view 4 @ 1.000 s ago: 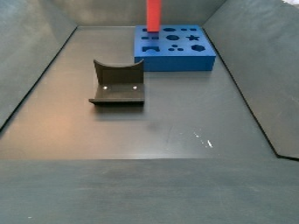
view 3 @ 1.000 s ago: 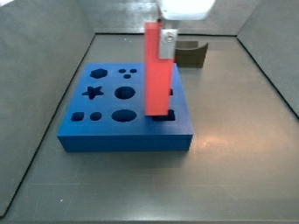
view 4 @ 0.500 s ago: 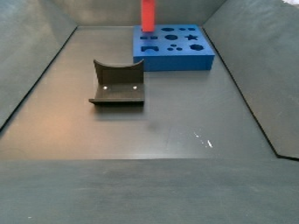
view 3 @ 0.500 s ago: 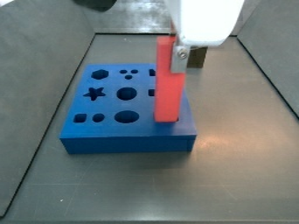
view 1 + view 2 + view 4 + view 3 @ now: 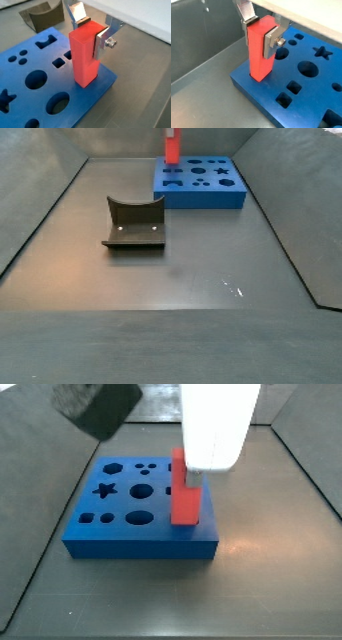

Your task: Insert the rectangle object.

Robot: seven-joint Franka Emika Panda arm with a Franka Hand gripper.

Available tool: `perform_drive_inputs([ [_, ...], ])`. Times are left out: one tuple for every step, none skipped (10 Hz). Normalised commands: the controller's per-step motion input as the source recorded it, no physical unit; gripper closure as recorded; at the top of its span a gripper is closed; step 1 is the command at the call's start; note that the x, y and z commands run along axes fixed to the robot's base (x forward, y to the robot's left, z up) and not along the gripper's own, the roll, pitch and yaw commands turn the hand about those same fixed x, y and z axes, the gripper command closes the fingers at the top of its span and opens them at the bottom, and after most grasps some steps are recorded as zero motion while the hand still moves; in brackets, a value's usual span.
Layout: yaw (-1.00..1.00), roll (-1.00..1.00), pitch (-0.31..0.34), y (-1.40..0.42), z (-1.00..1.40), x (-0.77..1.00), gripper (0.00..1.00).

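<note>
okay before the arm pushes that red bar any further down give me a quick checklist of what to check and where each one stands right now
1. Gripper shut on the red bar: ok, silver plates on both sides in both wrist views.
2. Bar upright: ok in both wrist views.
3. Bar's lower end at the blue block near its edge: ok.
4. Lower end lined up inside a matching hole: ok, dark hole rim shows around the bar's base in the second wrist view.
5. Olive block away from the blue block: ok.

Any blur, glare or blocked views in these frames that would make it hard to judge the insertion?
In a side view the arm's white body is close and soft, hiding the top of the red bar, with a dark blurred shape in the upper corner. In a side view a small glare spot sits on the floor. Both wrist views show the gripper closed on the bar over the blue block, reasonably sharp.
</note>
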Motion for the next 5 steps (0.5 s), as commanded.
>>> perform_drive_inputs([
  [-0.04, 0.0, -0.046, -0.03, -0.41, 0.0, 1.0],
  [-0.09, -0.06, -0.084, -0.01, -0.37, 0.0, 1.0],
  [0.0, -0.04, -0.089, 0.0, -0.13, 0.0, 1.0],
  [-0.01, -0.06, -0.003, 0.04, 0.0, 0.0, 1.0],
  [0.0, 0.0, 0.0, 0.0, 0.0, 0.0, 1.0],
])
